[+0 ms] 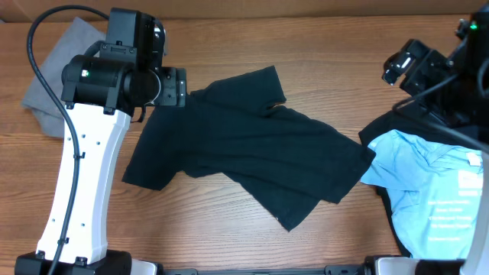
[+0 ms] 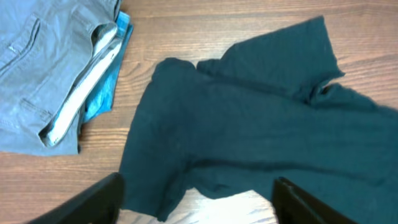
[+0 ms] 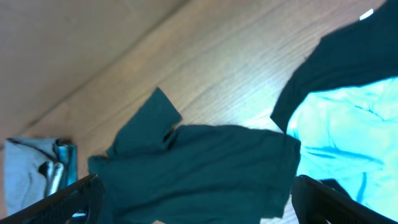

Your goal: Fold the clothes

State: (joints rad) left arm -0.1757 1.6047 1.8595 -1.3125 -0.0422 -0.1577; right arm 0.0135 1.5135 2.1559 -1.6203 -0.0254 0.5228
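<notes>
At the far left of the worktop [image 1: 229,233] lies a grey garment [image 1: 53,76], folded. The left wrist view shows a pale inner band along its edge and a strip of bright blue cloth [image 2: 106,93] tucked against it. The white left arm [image 1: 84,176] rises across the overhead view and hides the grey garment's right side.

The left claw [image 2: 199,208] hangs high above the upper left edge of the dark navy T-shirt [image 1: 252,145]. Its two fingers [image 2: 93,202] stand wide apart with nothing gripped between them; only the shirt's hem and bare wood lie below.

The navy shirt sprawls over the middle of the worktop — unfolded, rumpled, one sleeve sticking up toward the far edge and its lower right part bunched into a loose flap. It is close beside the grey garment.

To the right, the shirt's right edge comes just beside a light-blue tee [image 1: 432,183], printed with pale lettering. The tee rests on top of a black garment [image 1: 386,126], which shows around its upper and lower left margins.

The right claw [image 3: 199,208] is raised above that pile — fully spread, holding nothing, its fingers [image 3: 68,199] framing the navy shirt from afar. The right arm's dark body [image 1: 451,69] covers the far part of the black garment.
</notes>
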